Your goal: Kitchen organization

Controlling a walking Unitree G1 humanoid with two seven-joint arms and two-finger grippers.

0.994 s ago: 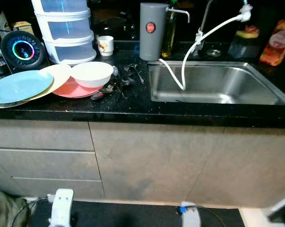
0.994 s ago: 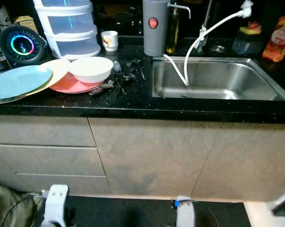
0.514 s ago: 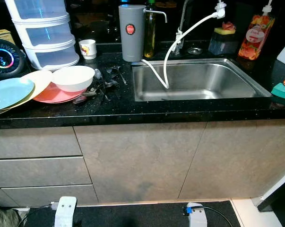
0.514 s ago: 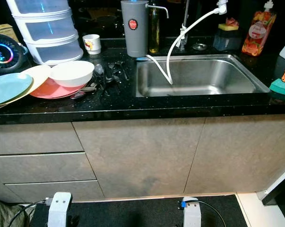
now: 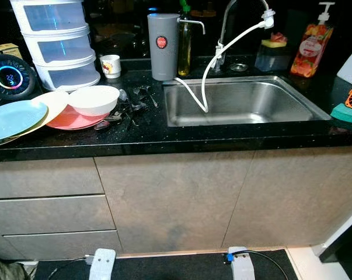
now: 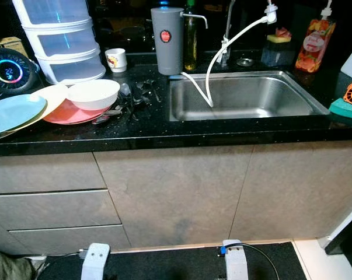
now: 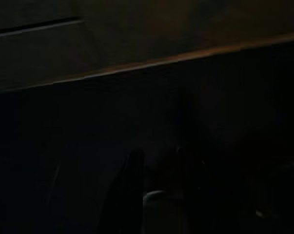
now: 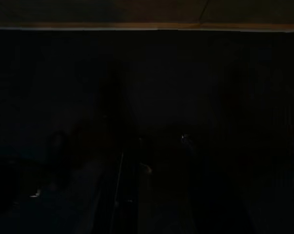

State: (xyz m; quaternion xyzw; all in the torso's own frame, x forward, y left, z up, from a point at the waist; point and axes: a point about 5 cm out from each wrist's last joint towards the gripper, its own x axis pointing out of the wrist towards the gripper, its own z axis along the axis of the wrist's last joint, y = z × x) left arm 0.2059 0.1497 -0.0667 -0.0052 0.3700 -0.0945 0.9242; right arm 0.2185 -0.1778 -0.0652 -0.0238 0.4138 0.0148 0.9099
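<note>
White and shallow, the bowl [image 5: 93, 99] sits on a pink plate [image 5: 68, 118] at the left of the black speckled countertop [image 5: 164, 137]. A cream plate [image 5: 52, 102] and a pale blue plate [image 5: 13, 118] overlap just beside it, and dark cutlery [image 5: 135, 102] lies scattered between the bowl and the steel sink [image 5: 240, 102]. A white hose [image 5: 213, 64] droops from the tap into the basin. Behind stand a grey canister [image 5: 163, 45], a small cup [image 5: 111, 65], stacked clear containers [image 5: 62, 46] and a round lit display [image 5: 11, 77]. An orange-labelled bottle [image 5: 307, 52] stands at the back right. Below run grey-brown cabinet fronts [image 5: 176, 198] and a dark floor. My left arm [image 5: 103, 263] and right arm [image 5: 241, 269] hang low before the cabinets. Both wrist views are very dark; I make out my left gripper [image 7: 159, 185] and right gripper [image 8: 159, 175] as faint shapes, and I cannot tell how far either is parted or whether it holds anything.
</note>
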